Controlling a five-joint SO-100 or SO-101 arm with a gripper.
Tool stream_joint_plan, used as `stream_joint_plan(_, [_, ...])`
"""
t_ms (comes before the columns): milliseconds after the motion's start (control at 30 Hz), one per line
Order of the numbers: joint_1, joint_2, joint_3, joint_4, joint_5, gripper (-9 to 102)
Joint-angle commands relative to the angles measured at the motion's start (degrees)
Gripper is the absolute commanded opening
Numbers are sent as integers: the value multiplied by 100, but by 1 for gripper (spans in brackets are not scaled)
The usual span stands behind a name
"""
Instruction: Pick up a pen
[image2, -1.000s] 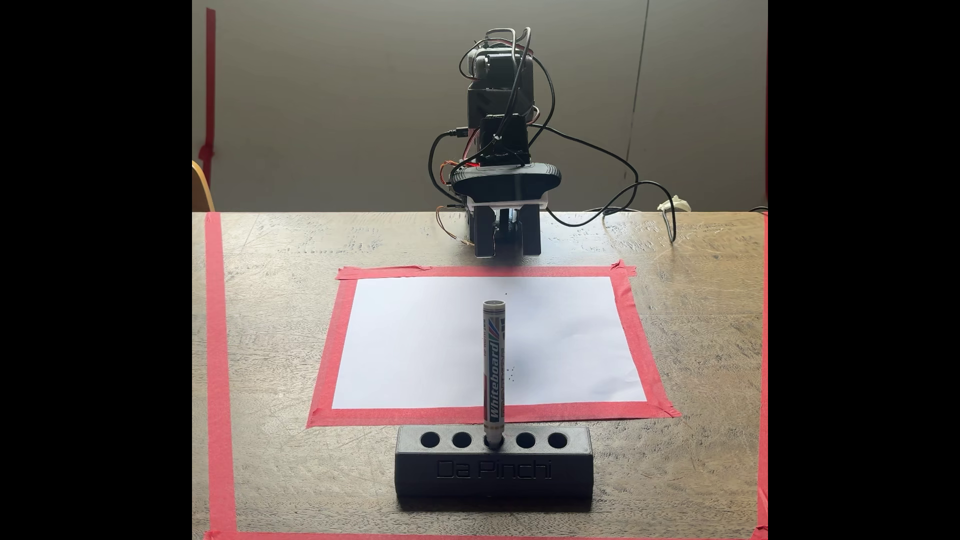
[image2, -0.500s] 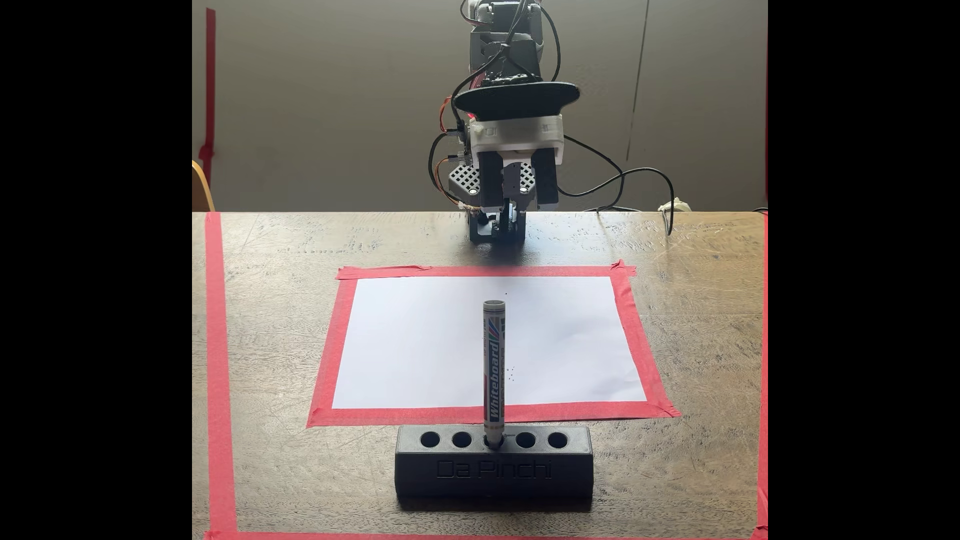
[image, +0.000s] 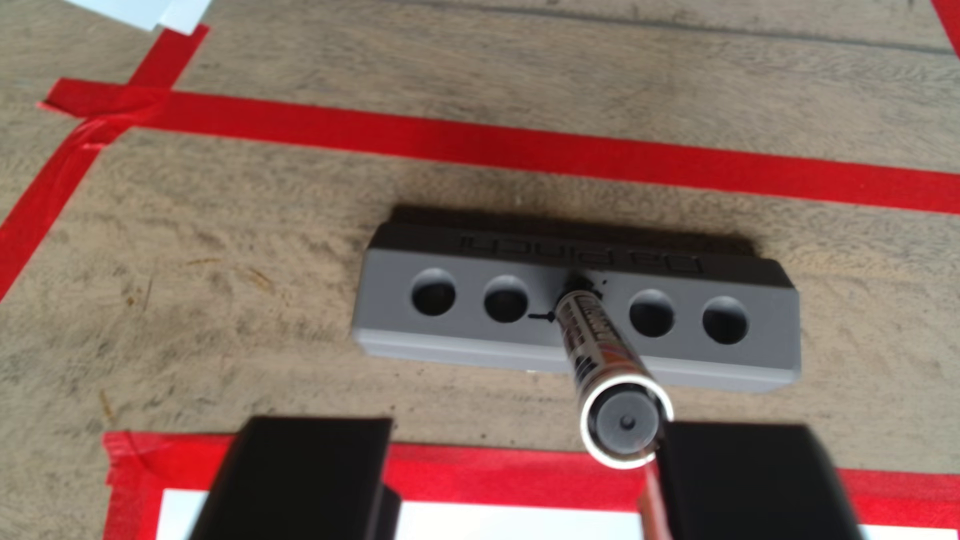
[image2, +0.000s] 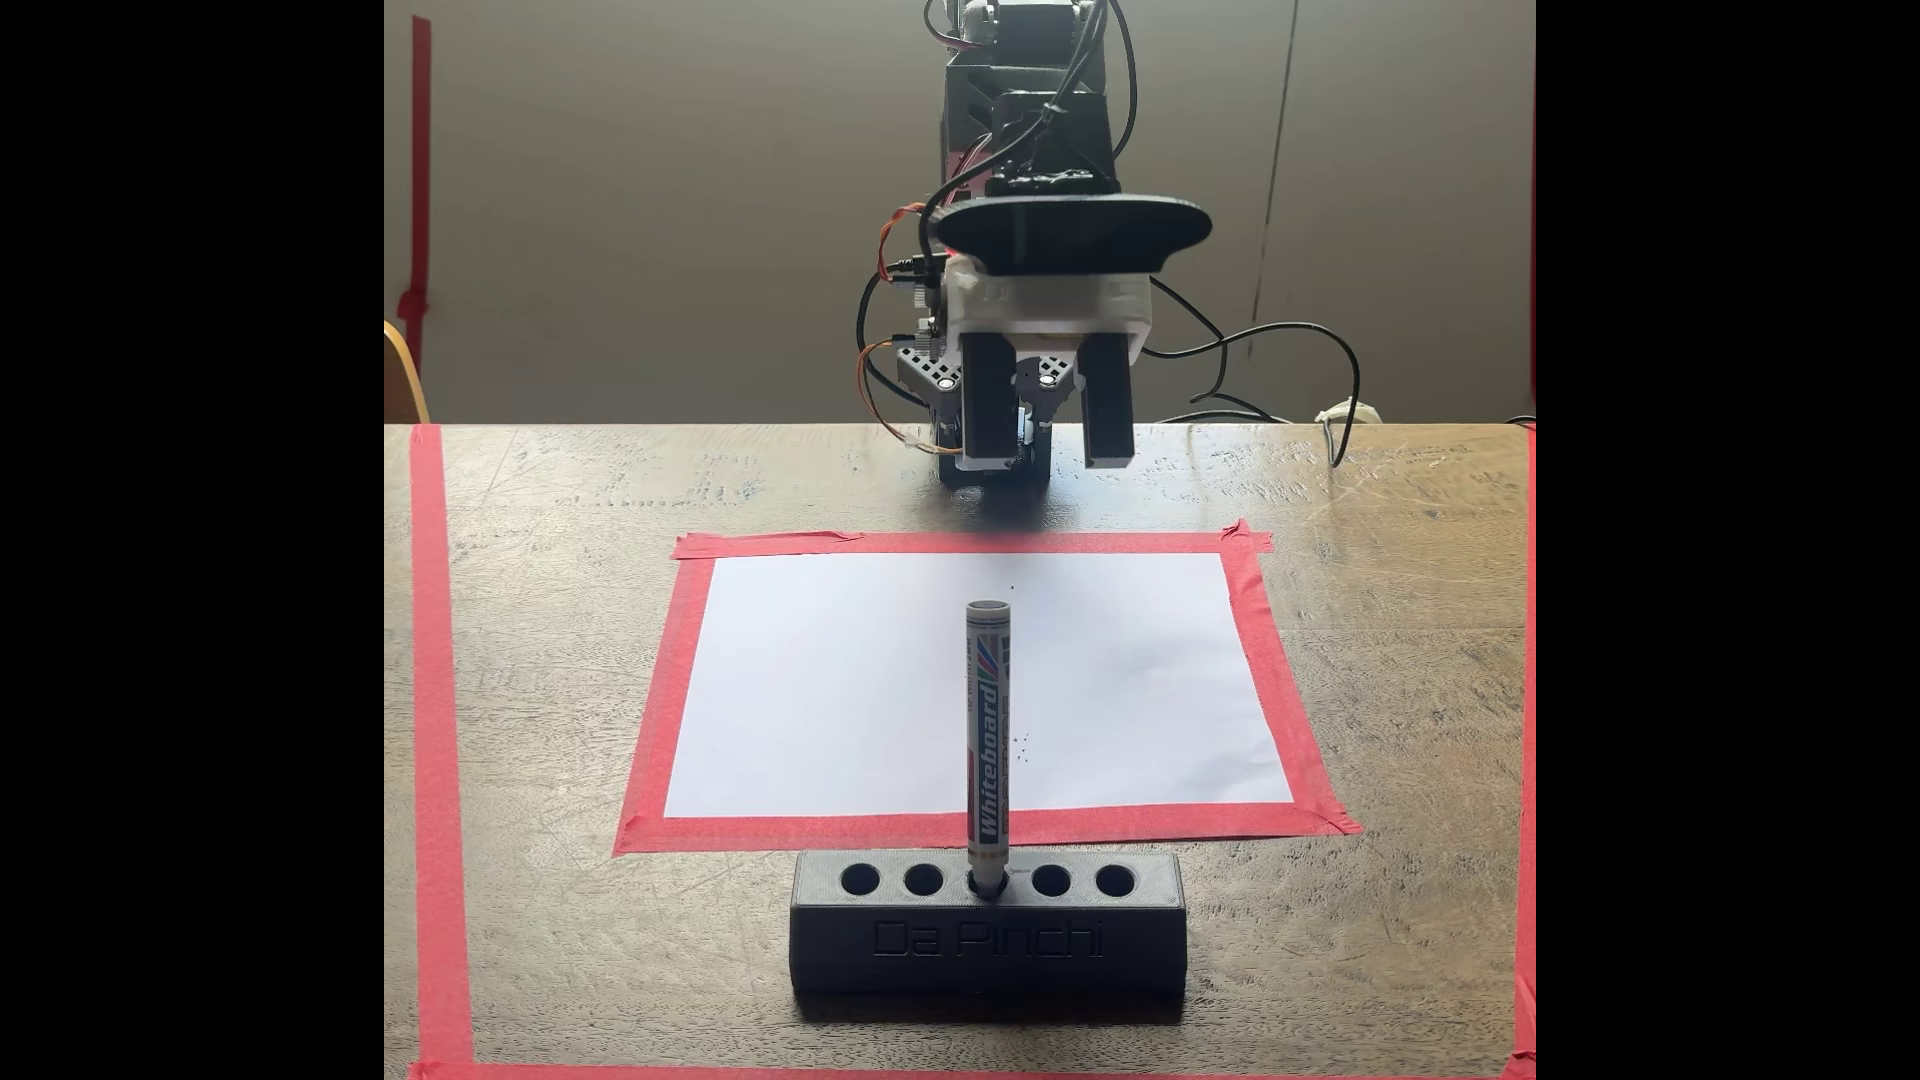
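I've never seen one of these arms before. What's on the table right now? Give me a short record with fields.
pen: whiteboard marker, standing upright in the middle hole of the block
block: black holder with five holes, lettered "Da Pinchi", four holes unfilled
paper: white sheet behind the block, edged with red tape
gripper: open, raised above the far side of the table, holding nothing
wrist view: pen's top end close to one finger

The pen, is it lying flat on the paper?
No, in the fixed view the pen stands upright with its tip in the middle hole of the black block.
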Motion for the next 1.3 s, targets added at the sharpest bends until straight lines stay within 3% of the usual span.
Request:
stream_joint_plan(0, [105,-413,-826,-158,-35,97])
stream_joint_plan(233, [237,-1327,-1564,-123,-44,97])
stream_joint_plan(1267, [422,-2602,-2101,-510,-193,97])
